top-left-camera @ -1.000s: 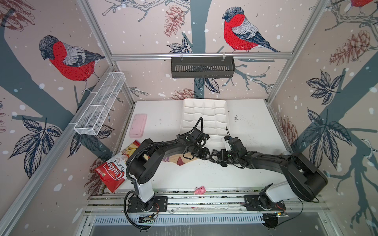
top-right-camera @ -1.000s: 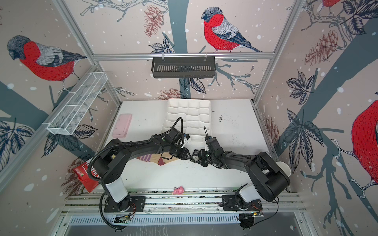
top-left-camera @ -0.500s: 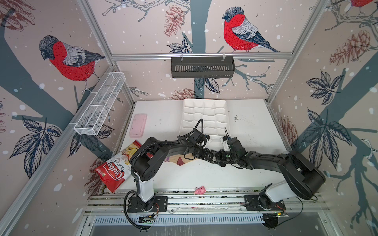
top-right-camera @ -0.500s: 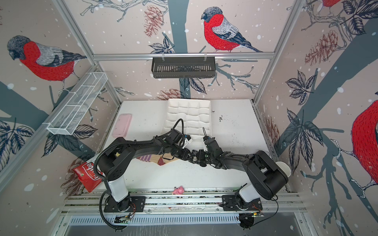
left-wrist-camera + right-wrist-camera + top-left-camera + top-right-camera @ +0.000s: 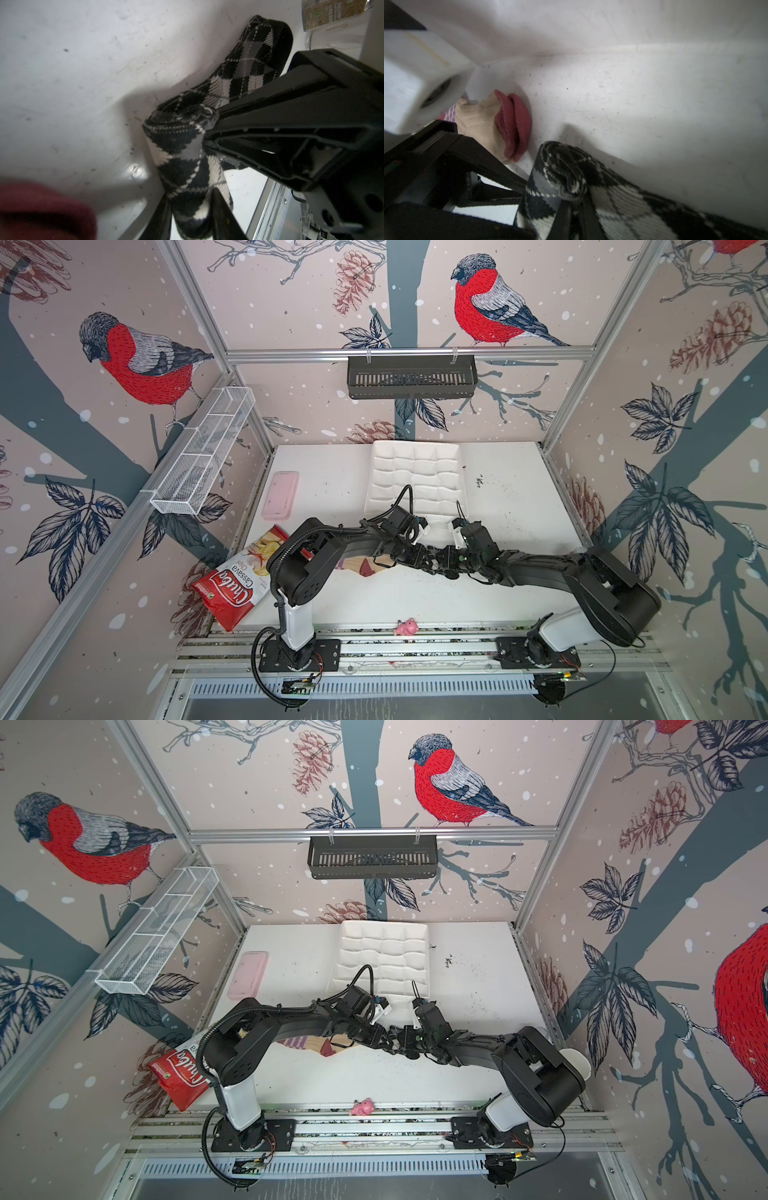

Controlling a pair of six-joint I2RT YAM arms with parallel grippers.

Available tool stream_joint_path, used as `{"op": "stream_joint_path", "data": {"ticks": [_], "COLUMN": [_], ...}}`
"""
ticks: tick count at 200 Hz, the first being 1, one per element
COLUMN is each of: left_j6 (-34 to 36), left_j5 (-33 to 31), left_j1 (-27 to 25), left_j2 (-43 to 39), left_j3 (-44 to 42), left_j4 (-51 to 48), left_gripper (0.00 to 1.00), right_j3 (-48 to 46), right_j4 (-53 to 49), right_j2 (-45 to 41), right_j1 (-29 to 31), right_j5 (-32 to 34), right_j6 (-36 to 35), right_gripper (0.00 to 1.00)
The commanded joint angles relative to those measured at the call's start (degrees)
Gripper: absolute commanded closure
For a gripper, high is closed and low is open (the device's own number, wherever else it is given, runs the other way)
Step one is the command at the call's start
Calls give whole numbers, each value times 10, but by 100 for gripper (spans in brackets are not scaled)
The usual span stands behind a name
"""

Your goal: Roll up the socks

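Observation:
The argyle sock (image 5: 180, 145) lies bunched on the white table, black, grey and white, its near end folded over. My left gripper (image 5: 191, 199) is closing on one part of it, a finger on each side. My right gripper (image 5: 577, 199) is shut on the folded edge of the argyle sock (image 5: 556, 166). In both top views the two grippers meet at mid-table, left gripper (image 5: 419, 558) against right gripper (image 5: 442, 564), and hide that sock. The tan sock (image 5: 361, 566) with its maroon part (image 5: 515, 124) lies flat beside them, under the left arm, held by neither.
A red-and-white chips bag (image 5: 237, 576) hangs over the table's left edge. A pink case (image 5: 280, 494) lies at the left. A white compartment tray (image 5: 415, 472) sits behind the grippers. A small pink toy (image 5: 405, 627) rests on the front rail. Baskets hang on the walls.
My left gripper has slid right, up against the right gripper, and its jaws have narrowed onto the argyle sock. The right arm has hardly moved.

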Motion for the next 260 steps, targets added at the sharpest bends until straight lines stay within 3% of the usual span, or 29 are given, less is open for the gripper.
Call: {"op": "stream_joint_path", "data": {"ticks": [1,18,58,97,113,144,260], "left_j6": [-1,-1,6,28,35,52,75], "left_j5": [11,13,4,-24,-32,-47,-131], "left_j1": [0,0,0,0,0,-1,-24], "left_j2": [-1,3,4,-3,-3,-10,-15], "left_j3": [3,7,10,10,28,35,87], "left_j4": [19,10,-27,-84,-104,-141,-253], "left_gripper": [76,87,99,100,100,100,100], "right_j3": [-6,-9,-17,-22,-20,-5,-40], "right_j4": [-24,-23,-36,-76,-95,-145,-91], "right_j2": [3,1,-24,-64,-85,-129,-80], "right_j1": [6,8,10,7,4,-9,-18], "right_j5": [-12,-12,-8,5,9,21,-7], "right_j6": [12,15,15,3,-2,-29,-35], "right_gripper": [90,90,90,88,77,69,79]}}
